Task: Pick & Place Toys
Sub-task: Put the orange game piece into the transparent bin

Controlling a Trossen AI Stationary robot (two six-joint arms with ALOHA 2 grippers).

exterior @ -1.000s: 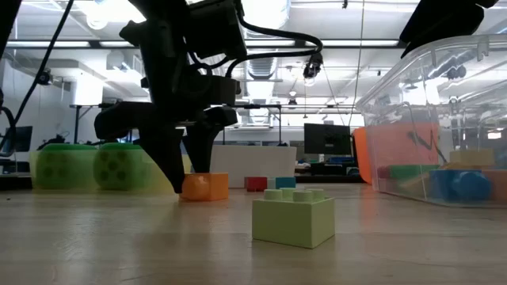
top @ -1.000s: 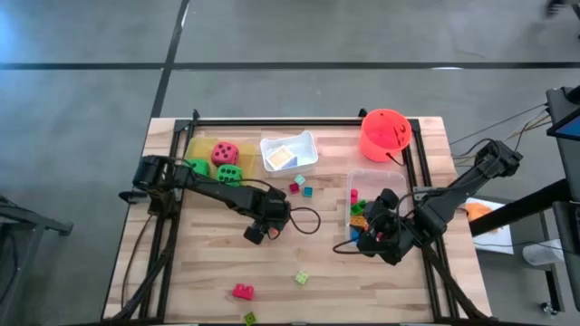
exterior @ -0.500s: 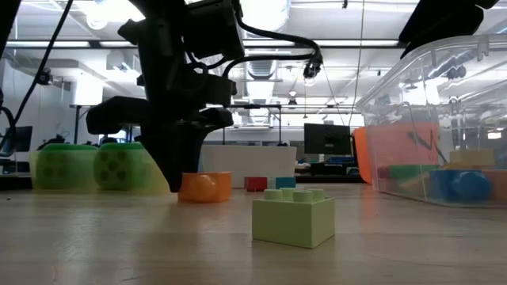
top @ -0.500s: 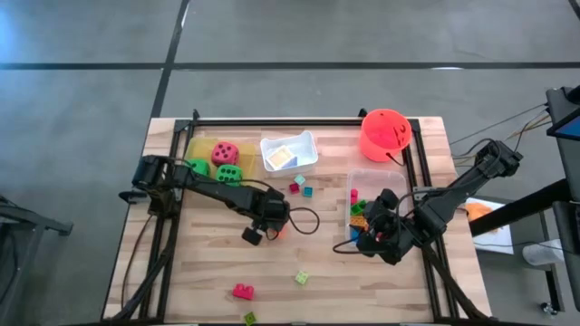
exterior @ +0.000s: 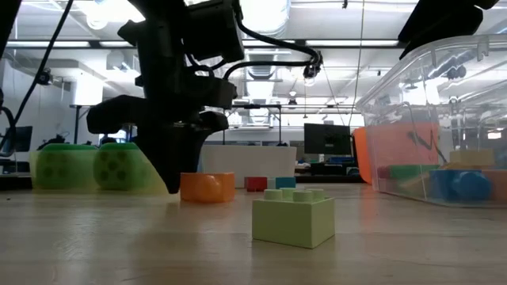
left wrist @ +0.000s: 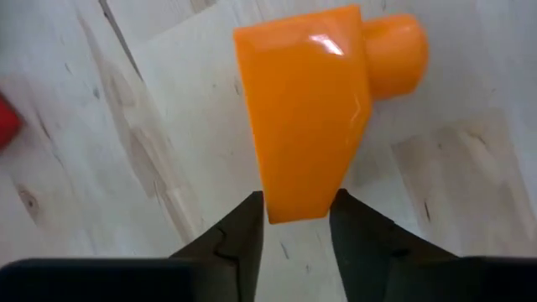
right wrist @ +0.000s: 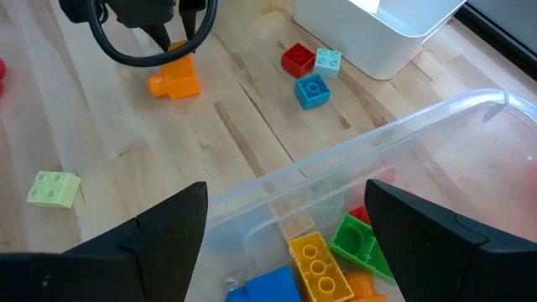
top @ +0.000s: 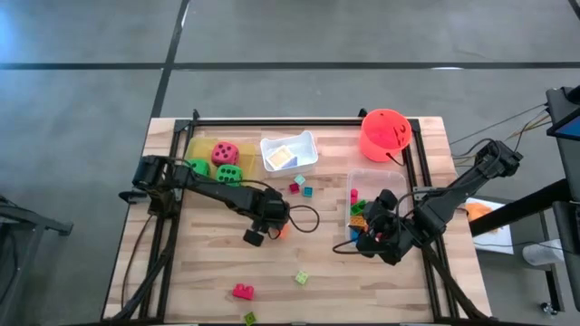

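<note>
One orange brick (left wrist: pixel 306 105) now sits between the left gripper's (left wrist: pixel 295 220) lowered, parted fingers mid-bench, unclamped; grasp seems imminent. Right gripper (right wrist: pixel 281 226) waits open over the clear tray (right wrist: pixel 436 126).

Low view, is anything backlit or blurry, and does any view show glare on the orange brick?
Low view: the left pincer is a dark silhouette against bright ceiling lights; the pale green brick up front looks soft. Left wrist view: a white highlight sits on the orange brick, and it takes up the upper middle of the frame, fingertips at its end.
</note>
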